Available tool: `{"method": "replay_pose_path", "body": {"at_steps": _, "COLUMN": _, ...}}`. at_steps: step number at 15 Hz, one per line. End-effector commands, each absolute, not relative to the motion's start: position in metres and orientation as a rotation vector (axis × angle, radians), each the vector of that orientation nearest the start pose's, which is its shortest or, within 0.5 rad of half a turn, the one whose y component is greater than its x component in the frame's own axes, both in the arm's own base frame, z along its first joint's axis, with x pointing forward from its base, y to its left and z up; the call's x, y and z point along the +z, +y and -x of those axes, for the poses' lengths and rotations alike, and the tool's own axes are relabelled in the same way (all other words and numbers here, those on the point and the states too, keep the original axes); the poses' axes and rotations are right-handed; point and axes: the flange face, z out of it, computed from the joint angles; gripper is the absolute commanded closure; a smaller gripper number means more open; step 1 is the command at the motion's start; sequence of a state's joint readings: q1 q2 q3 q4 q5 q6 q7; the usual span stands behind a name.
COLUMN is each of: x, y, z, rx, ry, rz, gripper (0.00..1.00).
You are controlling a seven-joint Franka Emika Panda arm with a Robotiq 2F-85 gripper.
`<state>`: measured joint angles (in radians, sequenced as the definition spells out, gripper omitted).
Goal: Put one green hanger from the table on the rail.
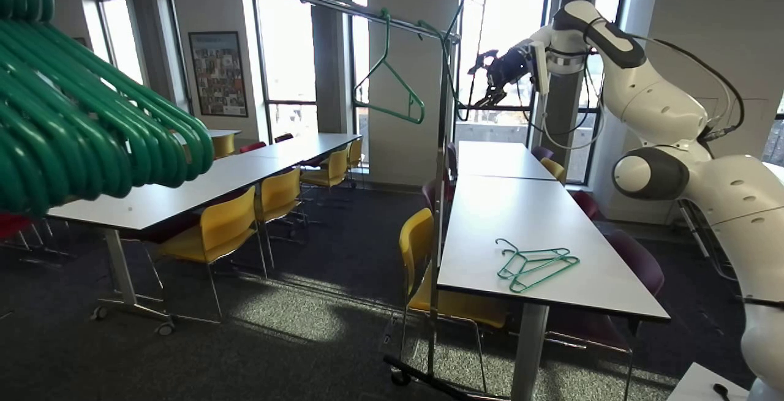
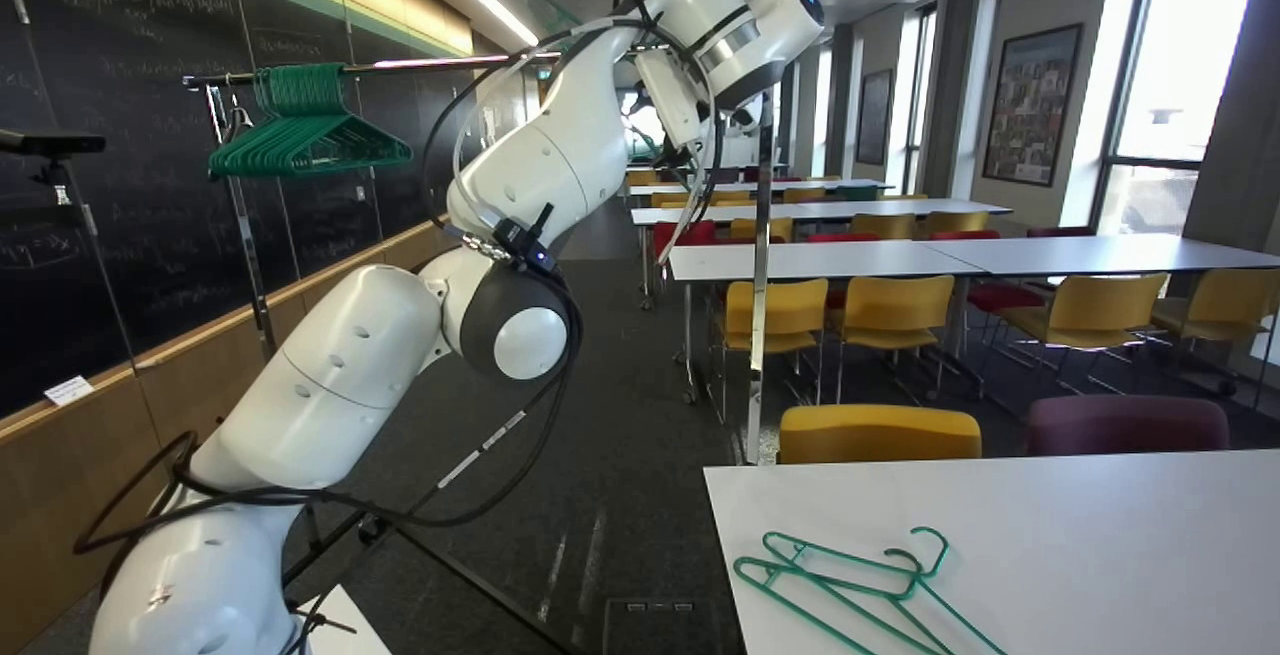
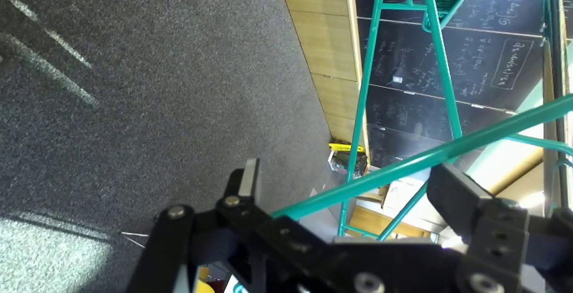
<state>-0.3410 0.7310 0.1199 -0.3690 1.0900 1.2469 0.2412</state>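
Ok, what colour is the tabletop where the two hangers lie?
The tabletop is plain white, clearest in an exterior view.

The arm (image 2: 320,390) is glossy white and rounded, with dark grey joint covers (image 2: 478,320), a white disc (image 2: 530,343) on one, black cables (image 2: 250,497), and a black end effector (image 3: 347,172) with metal screws (image 3: 369,282).

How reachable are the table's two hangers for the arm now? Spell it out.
Probably yes: both hangers lie in the open on the table and the gripper stands open, though it should first clear the hanger close beside it.
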Motion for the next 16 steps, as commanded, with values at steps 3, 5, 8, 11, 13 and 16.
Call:
{"method": "replay_pose_path", "body": {"at_steps": 3, "x": 0.760, "y": -0.087, "z": -0.659, "rx": -0.430, "ry": 0.078, "rz": 2.086, "gripper": 0.00}}
{"method": "replay_pose_path", "body": {"at_steps": 5, "x": 0.776, "y": -0.091, "z": -0.665, "rx": -0.532, "ry": 0.157, "rz": 2.007, "gripper": 0.00}}
{"method": "replay_pose_path", "body": {"at_steps": 8, "x": 0.800, "y": -0.105, "z": -0.668, "rx": -0.719, "ry": 0.239, "rz": 1.908, "gripper": 0.00}}
{"method": "replay_pose_path", "body": {"at_steps": 11, "x": 0.792, "y": -0.117, "z": -0.661, "rx": -0.688, "ry": 0.315, "rz": 2.067, "gripper": 0.00}}
{"method": "replay_pose_path", "body": {"at_steps": 13, "x": 0.786, "y": -0.127, "z": -0.652, "rx": -0.645, "ry": 0.337, "rz": 2.179, "gripper": 0.00}}
{"method": "replay_pose_path", "body": {"at_steps": 16, "x": 0.774, "y": -0.149, "z": -0.633, "rx": -0.557, "ry": 0.359, "rz": 2.358, "gripper": 0.00}}
